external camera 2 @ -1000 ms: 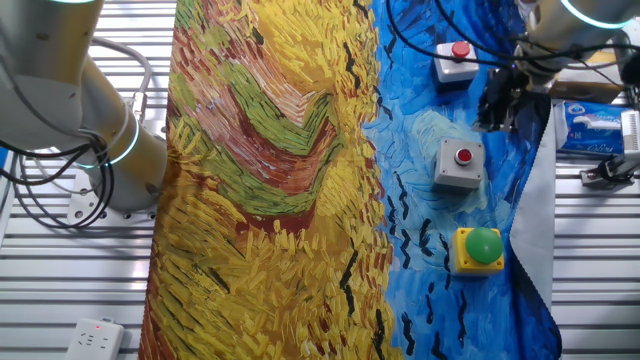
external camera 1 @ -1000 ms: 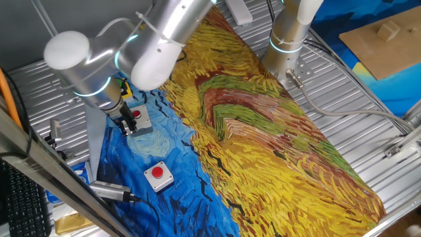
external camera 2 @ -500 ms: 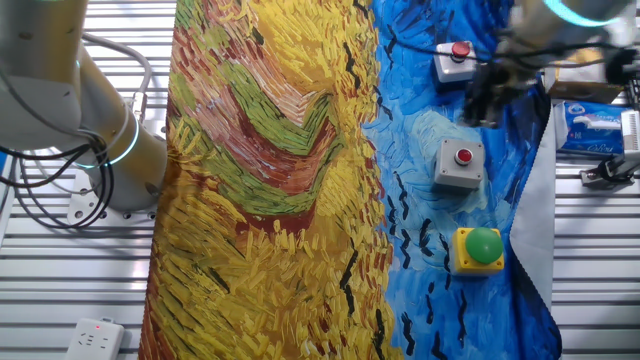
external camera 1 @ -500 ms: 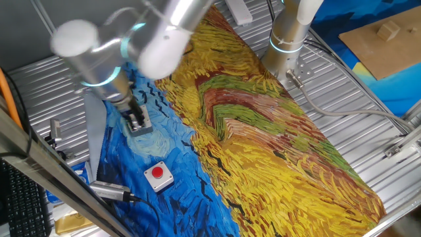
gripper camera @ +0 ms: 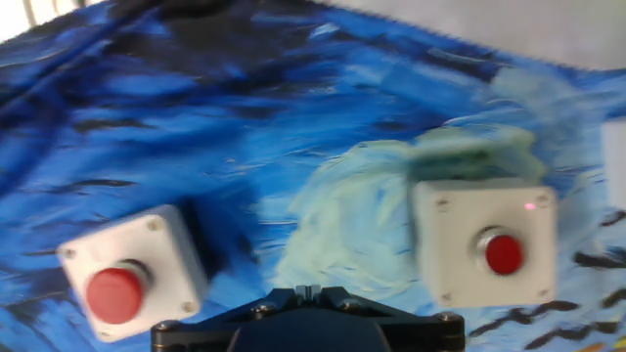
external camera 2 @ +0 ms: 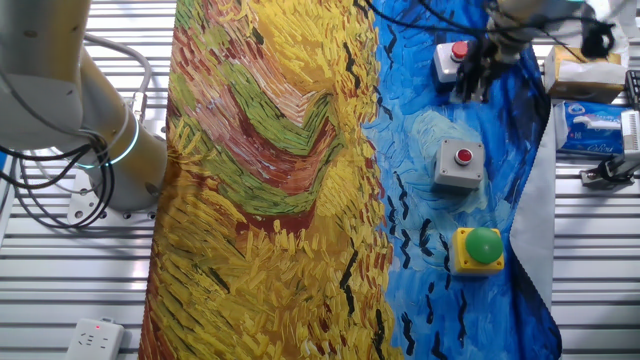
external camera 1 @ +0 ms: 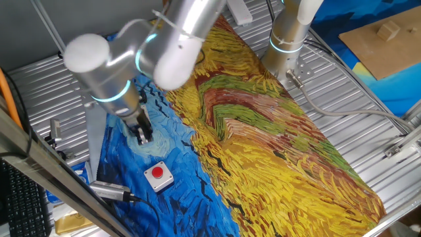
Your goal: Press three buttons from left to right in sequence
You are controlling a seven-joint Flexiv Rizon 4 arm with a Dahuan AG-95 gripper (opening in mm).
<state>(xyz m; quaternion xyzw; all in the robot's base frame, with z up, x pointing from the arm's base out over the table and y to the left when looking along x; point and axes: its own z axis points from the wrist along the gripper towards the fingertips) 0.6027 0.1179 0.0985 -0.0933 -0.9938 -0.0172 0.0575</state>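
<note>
In the other fixed view the green button [external camera 2: 483, 246] on its yellow box is nearest. The middle red button [external camera 2: 463, 156] sits on a grey box. The far red button [external camera 2: 459, 50] sits on a white box. My gripper [external camera 2: 472, 82] hangs just beside the far red button, between it and the middle one. Its fingertips show no readable gap. In the one fixed view my gripper [external camera 1: 143, 134] is beyond the near red button [external camera 1: 156, 173]; the arm hides the other two. The hand view shows the far red button [gripper camera: 115, 293] at left, the middle one [gripper camera: 504, 254] at right, and my gripper [gripper camera: 308, 295] at the bottom.
The buttons sit on the blue strip of a painted cloth [external camera 2: 270, 180]. A second arm's base [external camera 2: 110, 150] stands beside the cloth. A tissue packet [external camera 2: 590, 125] and a metal clamp [external camera 2: 608, 170] lie off the cloth's edge. A metal cylinder [external camera 1: 108, 191] lies near the near button.
My gripper has moved from beside the middle red button toward the far red button, away from the green one. The buttons have not moved.
</note>
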